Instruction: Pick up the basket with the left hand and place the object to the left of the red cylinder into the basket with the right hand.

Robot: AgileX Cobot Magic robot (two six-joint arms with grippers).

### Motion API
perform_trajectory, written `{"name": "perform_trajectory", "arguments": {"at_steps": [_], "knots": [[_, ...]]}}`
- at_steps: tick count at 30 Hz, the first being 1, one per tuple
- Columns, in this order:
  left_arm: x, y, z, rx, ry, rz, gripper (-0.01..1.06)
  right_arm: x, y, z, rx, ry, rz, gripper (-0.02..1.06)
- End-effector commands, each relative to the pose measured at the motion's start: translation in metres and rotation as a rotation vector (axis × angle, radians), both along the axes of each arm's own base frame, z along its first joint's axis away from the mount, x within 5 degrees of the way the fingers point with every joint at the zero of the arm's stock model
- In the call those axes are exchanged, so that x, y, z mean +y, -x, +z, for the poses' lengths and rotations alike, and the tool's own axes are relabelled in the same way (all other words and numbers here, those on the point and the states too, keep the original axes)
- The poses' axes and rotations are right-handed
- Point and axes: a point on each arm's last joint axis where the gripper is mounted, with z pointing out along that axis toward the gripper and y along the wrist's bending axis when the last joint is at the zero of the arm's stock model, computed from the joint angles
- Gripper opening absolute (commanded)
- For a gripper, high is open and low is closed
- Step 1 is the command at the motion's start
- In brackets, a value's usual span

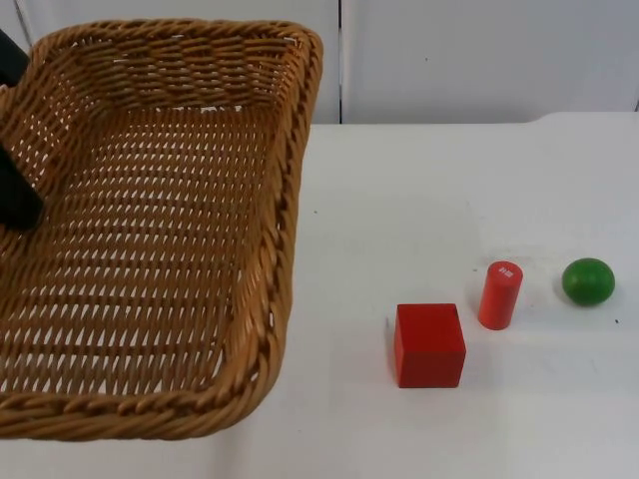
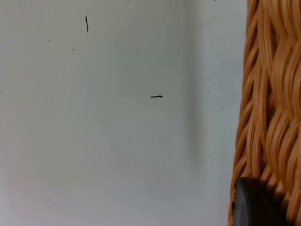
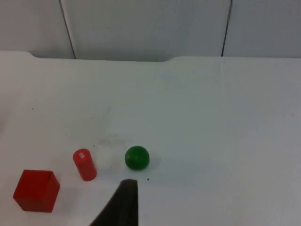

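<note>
basket [image 1: 150, 230] tan wicker | cube [image 1: 429, 345] red | cylinder [image 1: 499, 294] red | ball [image 1: 588, 281] green

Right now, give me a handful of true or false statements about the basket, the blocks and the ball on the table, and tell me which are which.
1. The red cube sits to the left of the red cylinder in the top view. True.
2. The green ball is inside the basket. False: it lies on the table, right of the cylinder.
3. The basket holds nothing. True.
4. The cylinder lies flat on its side. False: it stands upright.
5. The left gripper is at the basket's woven rim. True.
6. The right gripper grips the cube. False: it hangs apart from the cube, ball and cylinder.
</note>
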Motion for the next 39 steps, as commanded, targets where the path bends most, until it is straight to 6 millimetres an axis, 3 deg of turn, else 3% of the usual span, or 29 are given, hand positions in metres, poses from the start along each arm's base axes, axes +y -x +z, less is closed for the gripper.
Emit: {"name": "perform_trajectory", "arguments": {"at_steps": [1,2,6,8,12,25,30,39], "knots": [[-0.006,0.002,0.007,-0.018,0.073,-0.009,0.00,0.002,-0.025,0.013,0.015,0.014,0.006,1.05],[-0.006,0.002,0.007,-0.018,0.073,-0.009,0.00,0.002,-0.025,0.013,0.015,0.014,0.006,1.05],[-0.005,0.002,0.007,-0.019,0.070,-0.012,0.00,0.006,-0.067,0.020,0.079,0.020,0.006,1.05],[-0.005,0.002,0.007,-0.019,0.070,-0.012,0.00,0.007,-0.076,0.022,0.085,0.024,0.008,1.05],[-0.005,0.002,0.007,-0.019,0.070,-0.012,0.00,0.011,-0.112,0.027,0.102,0.066,0.031,1.05],[-0.005,0.002,0.006,-0.016,0.068,-0.015,0.00,0.016,-0.170,0.038,0.160,0.145,0.077,1.05],[-0.005,0.002,0.006,-0.017,0.064,-0.016,0.00,0.018,-0.189,0.032,0.199,0.183,0.110,1.05],[-0.005,0.002,0.006,-0.021,0.063,-0.022,0.00,0.029,-0.227,-0.009,0.336,0.171,0.199,1.05]]}}
